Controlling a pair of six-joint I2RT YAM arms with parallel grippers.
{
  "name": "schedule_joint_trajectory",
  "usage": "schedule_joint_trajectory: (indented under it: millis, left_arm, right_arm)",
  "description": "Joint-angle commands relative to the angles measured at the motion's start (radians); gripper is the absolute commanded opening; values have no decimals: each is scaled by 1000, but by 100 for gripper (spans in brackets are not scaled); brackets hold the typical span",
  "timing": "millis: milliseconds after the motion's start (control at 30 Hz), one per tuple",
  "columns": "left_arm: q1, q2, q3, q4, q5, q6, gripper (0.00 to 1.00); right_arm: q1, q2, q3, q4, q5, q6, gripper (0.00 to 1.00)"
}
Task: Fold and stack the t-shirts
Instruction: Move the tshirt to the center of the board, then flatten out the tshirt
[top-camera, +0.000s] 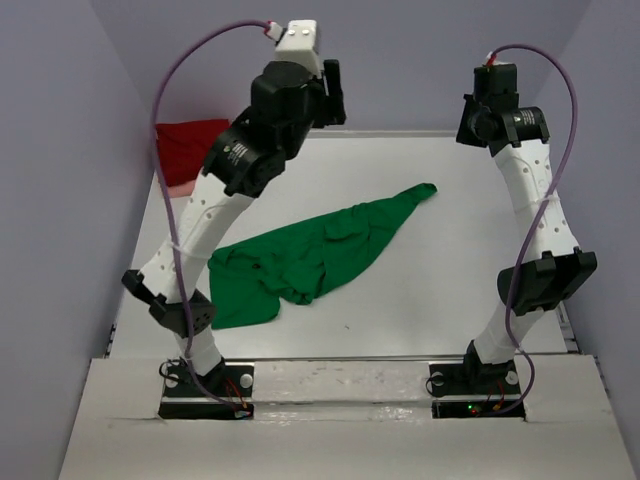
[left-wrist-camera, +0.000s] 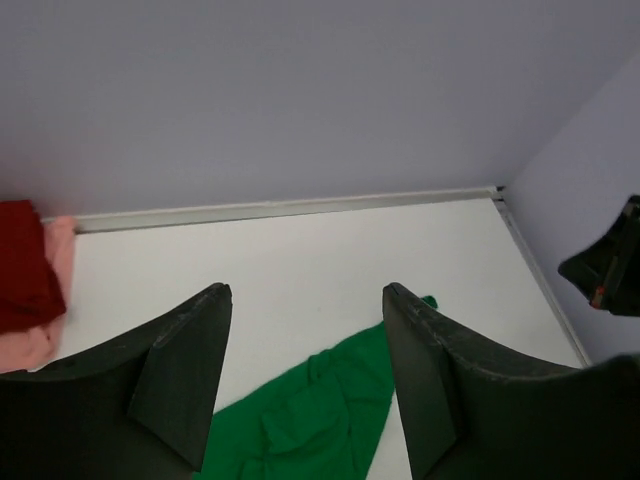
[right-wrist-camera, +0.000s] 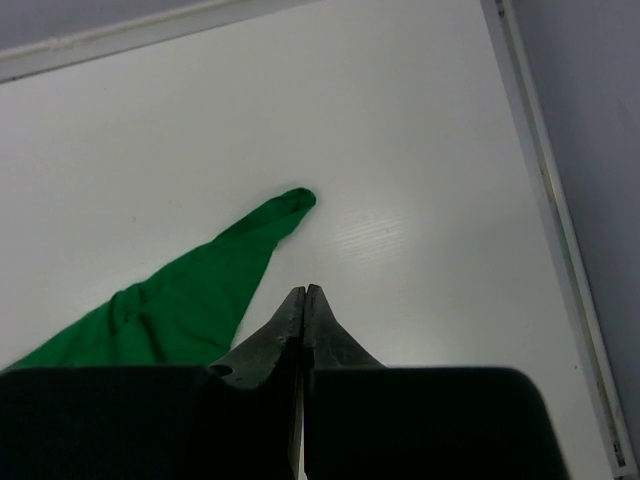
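We see the green t-shirt (top-camera: 320, 255) crumpled (unfolded) on the white table (top-camera: 450, 300); left gripper (left-wrist-camera: 305, 293) spread apart, right gripper (right-wrist-camera: 304, 291) pinched together.

Lighting bright, even, diffuse; shadows faint. Mild sheen on worktop (right-wrist-camera: 392, 226) just ahead of right hand (right-wrist-camera: 304, 291). Left hand (left-wrist-camera: 306, 291) renders near-black, slightly soft close to lens.

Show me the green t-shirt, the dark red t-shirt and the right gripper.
green t-shirt (top-camera: 320, 250), top view, middle of the crumpled cloth.
dark red t-shirt (left-wrist-camera: 22, 265), left wrist view, visible part at left edge.
right gripper (right-wrist-camera: 304, 290), right wrist view, between its shut fingertips.
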Motion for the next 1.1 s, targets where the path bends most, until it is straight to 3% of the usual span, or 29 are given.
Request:
schedule_joint_trajectory:
  millis: [0, 67, 133, 233, 267, 300, 433, 600, 700, 767, 800, 1067]
  left_arm:
    - [67, -31, -164, -102, -97, -88, 72]
    - [135, -70, -271, -117, -106, -108, 67]
    - [187, -95, -380, -117, -111, -117, 42]
    - [221, -147, -527, -95, -91, -120, 17]
    - [248, -175, -561, -75, -76, -123, 3]
    - [268, -187, -622, -67, -49, -131, 0]
    - [360, -206, -696, -53, -24, -132, 0]
    - [394, -216, -726, -50, 14, -100, 0]
    - [397, -222, -742, -47, 83, -111, 0]
    - [397, -241, -776, -29, 132, -117, 0]
    - [397, -245, -776, -18, 133, -117, 0]
    - [408, -250, -758, -2, 105, -131, 0]
  right_arm:
    - [5, -45, -126, 63, -63, -8, 0]
    - [14, -77, -182, 101, -106, -25, 0]
    - [14, -90, -228, 111, -176, -28, 0]
    - [48, -91, -260, 126, -230, -40, 0]
    - [57, -85, -263, 131, -244, -52, 0]
    - [66, -78, -260, 126, -247, -52, 0]
    - [88, -45, -267, 112, -259, -34, 0]
    - [130, -6, -296, 135, -354, -31, 0]
    - [173, 22, -316, 149, -365, -29, 39]
    - [196, 79, -328, 160, -380, -29, 56]
    - [197, 79, -328, 160, -402, -29, 59]
    - [376, 274, -241, 149, -365, -25, 52]
